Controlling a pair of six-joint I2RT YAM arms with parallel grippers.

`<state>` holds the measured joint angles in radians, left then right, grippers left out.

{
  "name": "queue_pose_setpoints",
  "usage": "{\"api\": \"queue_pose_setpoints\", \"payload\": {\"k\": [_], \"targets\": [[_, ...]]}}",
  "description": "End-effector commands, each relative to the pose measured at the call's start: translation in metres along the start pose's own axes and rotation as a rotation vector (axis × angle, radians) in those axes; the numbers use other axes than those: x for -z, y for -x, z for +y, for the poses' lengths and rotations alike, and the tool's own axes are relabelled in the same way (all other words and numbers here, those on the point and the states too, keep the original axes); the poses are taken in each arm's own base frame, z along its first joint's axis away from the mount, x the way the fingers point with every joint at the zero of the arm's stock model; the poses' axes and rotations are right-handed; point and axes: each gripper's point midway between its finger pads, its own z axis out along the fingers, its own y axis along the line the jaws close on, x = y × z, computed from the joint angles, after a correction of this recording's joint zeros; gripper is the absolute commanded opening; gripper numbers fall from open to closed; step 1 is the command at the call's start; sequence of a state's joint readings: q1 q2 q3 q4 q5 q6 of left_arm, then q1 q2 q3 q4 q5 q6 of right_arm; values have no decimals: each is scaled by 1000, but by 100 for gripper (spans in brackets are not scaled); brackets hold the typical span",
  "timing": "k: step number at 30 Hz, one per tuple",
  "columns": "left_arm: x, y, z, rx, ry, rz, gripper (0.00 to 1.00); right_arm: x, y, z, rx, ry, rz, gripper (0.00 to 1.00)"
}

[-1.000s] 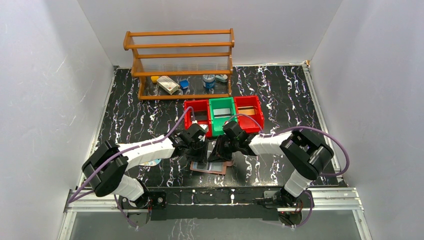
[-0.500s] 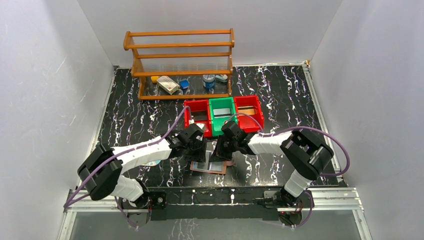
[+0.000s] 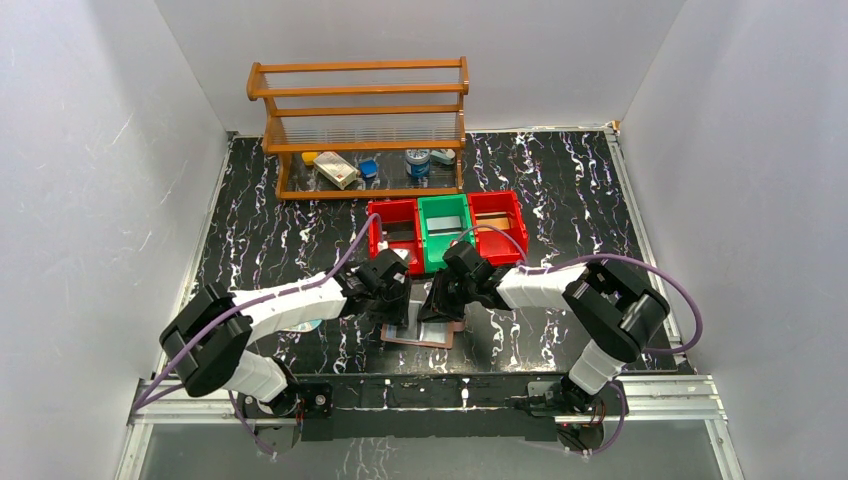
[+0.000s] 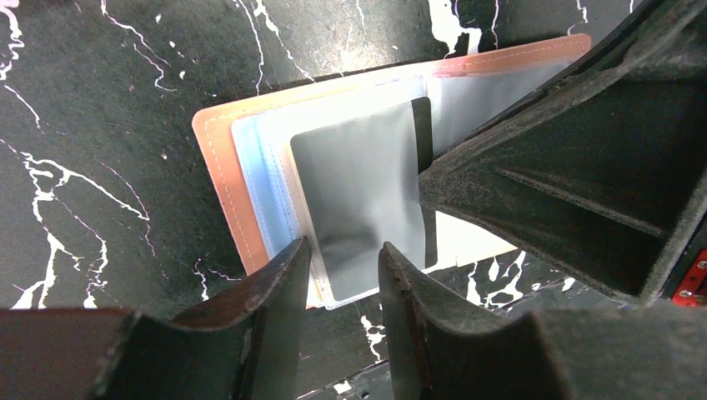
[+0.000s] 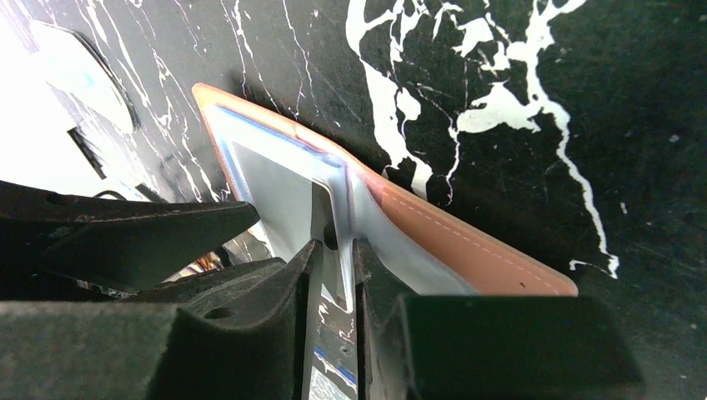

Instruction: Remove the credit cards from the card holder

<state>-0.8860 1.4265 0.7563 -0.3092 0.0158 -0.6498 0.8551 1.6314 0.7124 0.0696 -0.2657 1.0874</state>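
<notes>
The card holder (image 3: 428, 338) lies open and flat on the black marbled table, reddish-brown leather (image 4: 221, 183) framing pale blue clear pockets. A grey card (image 4: 354, 183) sits inside the top clear pocket. My left gripper (image 4: 343, 250) hovers open over the near edge of that pocket, nothing between its jaws. My right gripper (image 5: 335, 244) stands narrowly open at the wallet's other half (image 5: 467, 250), with a raised clear pocket leaf (image 5: 333, 187) between its jaws. One of its fingers (image 4: 567, 175) reaches to the card's right edge. From above, the two grippers (image 3: 398, 300) (image 3: 437, 305) hide most of the wallet.
Two red bins (image 3: 393, 228) (image 3: 497, 216) and a green bin (image 3: 444, 228) stand just behind the grippers. A wooden rack (image 3: 360, 125) with small items is at the back. A white and blue disc (image 3: 312, 325) lies under the left arm.
The left arm's elbow swayed slightly outward and back. Both grippers stay over the open wallet, which has not moved.
</notes>
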Motion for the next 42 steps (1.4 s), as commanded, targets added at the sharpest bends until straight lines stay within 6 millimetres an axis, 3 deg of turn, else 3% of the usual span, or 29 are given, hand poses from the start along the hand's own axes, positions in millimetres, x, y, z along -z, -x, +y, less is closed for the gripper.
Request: {"api": "queue_pose_setpoints", "payload": {"k": [1, 5, 13, 31, 35, 37, 39, 42], "targets": [[0, -22, 6, 25, -7, 55, 33, 2, 8, -2, 13, -46, -54, 29], [-2, -25, 6, 17, -7, 76, 28, -2, 6, -5, 67, -120, -59, 25], [-2, -23, 11, 15, 27, 75, 28, 5, 8, -7, 85, -144, -93, 11], [-2, -27, 21, 13, 80, 86, 25, 20, 5, -38, 75, -251, -122, 10], [7, -14, 11, 2, 45, 43, 29, 16, 0, -35, 65, -218, -100, 10], [20, 5, 0, -19, 17, -11, 37, 14, -1, -37, 58, -224, -97, 10], [41, 27, -17, -32, -42, -91, 44, 15, 1, -38, 60, -237, -105, 11], [52, 39, -47, -55, -189, -130, 51, 15, 1, -38, 62, -239, -104, 11]]}}
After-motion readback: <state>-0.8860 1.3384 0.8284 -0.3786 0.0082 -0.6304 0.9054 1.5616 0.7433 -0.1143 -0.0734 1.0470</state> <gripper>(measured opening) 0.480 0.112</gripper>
